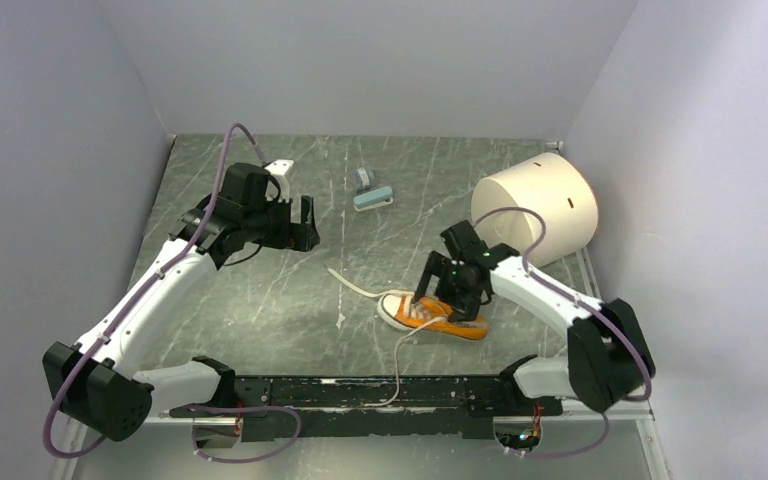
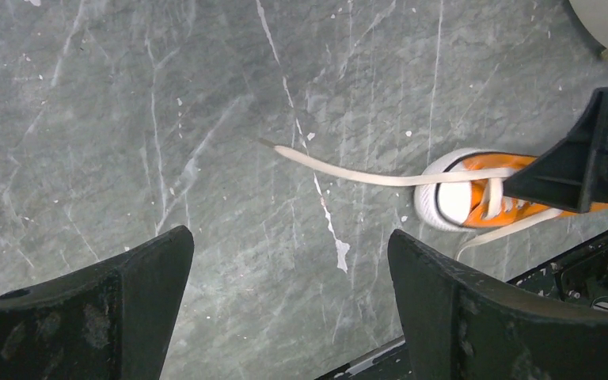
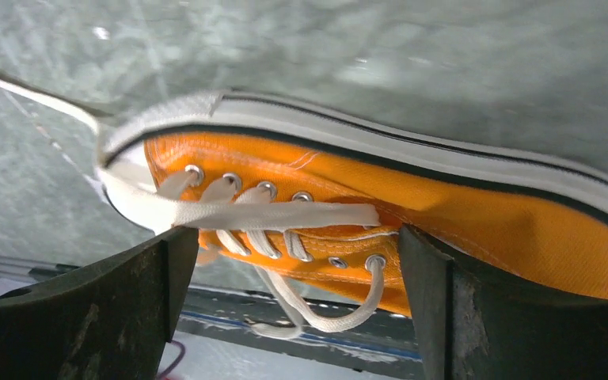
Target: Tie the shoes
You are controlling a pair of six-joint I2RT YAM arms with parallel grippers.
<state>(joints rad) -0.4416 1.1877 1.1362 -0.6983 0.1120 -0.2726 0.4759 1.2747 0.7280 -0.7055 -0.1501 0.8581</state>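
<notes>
The small orange canvas sneaker with white sole [image 1: 435, 318] lies lower centre-right in the top view, its long cream-white laces [image 1: 397, 362] loose, one trailing over the black base rail [image 1: 360, 395]. We judge nothing tied yet; the whole knot lies ahead. Our right gripper [image 1: 450, 295] hovers spread wide over it, hiding its middle; our left gripper [image 2: 289, 241], equally wide and empty, hangs upper left. The heel runs off the right wrist frame.

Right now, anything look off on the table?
Sneaker is untied: one lace trails left across the table, the other lace runs over the near edge onto the mounting rail, where it could snag.
</notes>
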